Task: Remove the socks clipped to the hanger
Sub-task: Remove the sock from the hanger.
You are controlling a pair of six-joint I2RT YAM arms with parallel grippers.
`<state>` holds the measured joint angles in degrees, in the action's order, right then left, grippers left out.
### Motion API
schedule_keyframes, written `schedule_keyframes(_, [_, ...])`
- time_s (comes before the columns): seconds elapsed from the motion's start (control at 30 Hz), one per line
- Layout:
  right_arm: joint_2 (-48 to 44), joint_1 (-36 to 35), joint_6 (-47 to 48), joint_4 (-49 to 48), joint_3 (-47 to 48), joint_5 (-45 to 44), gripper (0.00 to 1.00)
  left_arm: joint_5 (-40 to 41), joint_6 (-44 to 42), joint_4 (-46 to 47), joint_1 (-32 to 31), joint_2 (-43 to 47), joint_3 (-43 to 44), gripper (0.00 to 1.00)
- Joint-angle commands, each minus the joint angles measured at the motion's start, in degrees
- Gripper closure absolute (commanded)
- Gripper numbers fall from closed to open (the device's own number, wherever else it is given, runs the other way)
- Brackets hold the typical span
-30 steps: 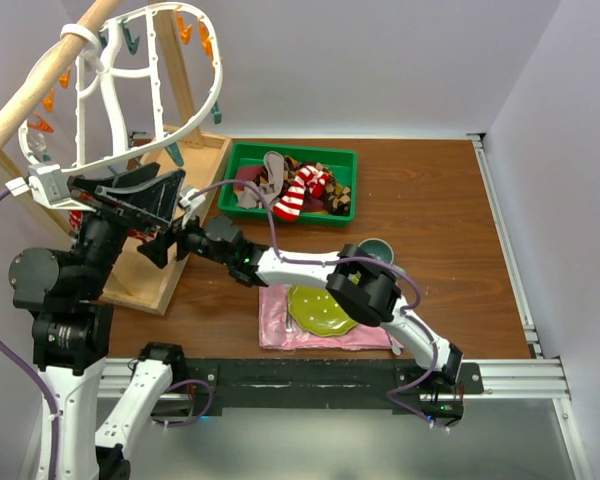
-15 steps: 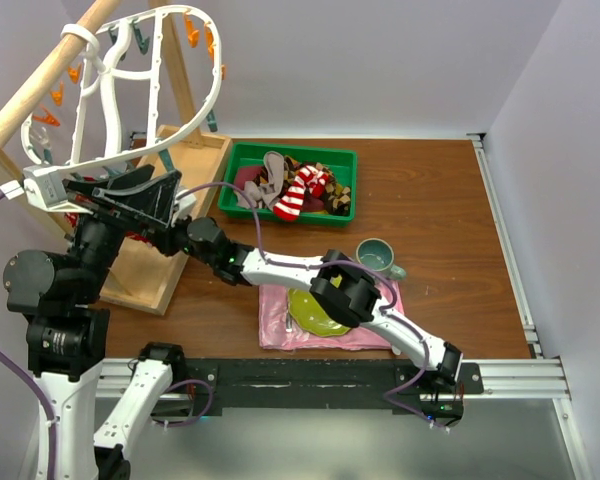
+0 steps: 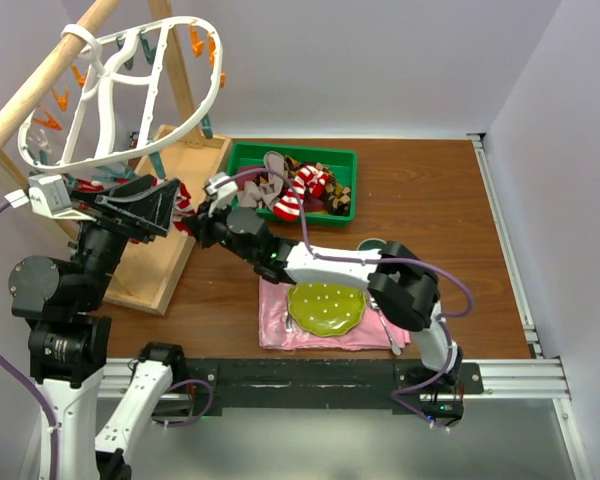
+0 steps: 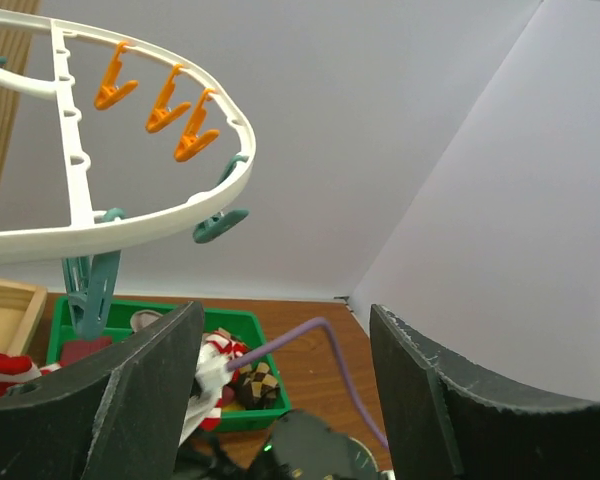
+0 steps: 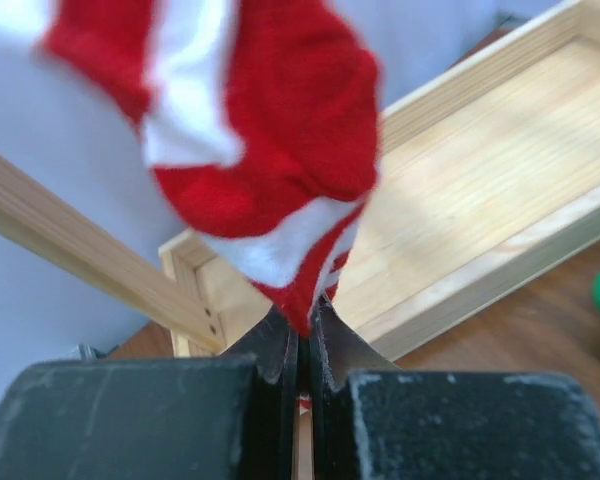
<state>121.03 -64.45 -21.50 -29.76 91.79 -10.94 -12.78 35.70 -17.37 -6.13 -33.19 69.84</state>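
Observation:
The white oval hanger (image 3: pixel 195 120) hangs from the wooden pole at the upper left, with orange clips (image 4: pixel 160 100) and teal clips (image 4: pixel 88 290) along its rim (image 4: pixel 170 212). Under it hangs a red-and-white striped sock (image 5: pixel 270 140). My right gripper (image 5: pixel 305 335) is shut on the sock's lower tip; its top end runs out of the right wrist view. In the top view the right gripper (image 3: pixel 190 218) sits just right of the left gripper (image 3: pixel 152 207), with a bit of the striped sock (image 3: pixel 183 193) between them. The left gripper (image 4: pixel 280 395) is open and holds nothing.
A green bin (image 3: pixel 240 152) behind the arms holds several loose socks (image 3: pixel 300 188). The wooden rack base (image 3: pixel 175 165) lies under the hanger. A pink cloth (image 3: pixel 275 318) with a green plate (image 3: pixel 325 305) lies near the front edge, with a mug (image 3: pixel 372 245) partly hidden by the right arm.
My right gripper went from open to shut on the striped sock's tip. The right elbow swung right, uncovering the plate. The hanger tilted and swung a little.

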Motion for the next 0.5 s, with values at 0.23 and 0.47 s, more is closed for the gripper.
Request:
schedule_keyframes(0.23, [-13.01,7.93,-1.09,-0.39,-9.26,0.30,1.00,-2.25,1.83,2.77,-0.20,-0.30,-7.61,0.31])
schedule_keyframes(0.47, [-14.33,11.62,-2.58,2.86,-8.82,-0.04,1.00,-1.12,3.93,3.39,-0.20,-1.17,-9.81,0.32])
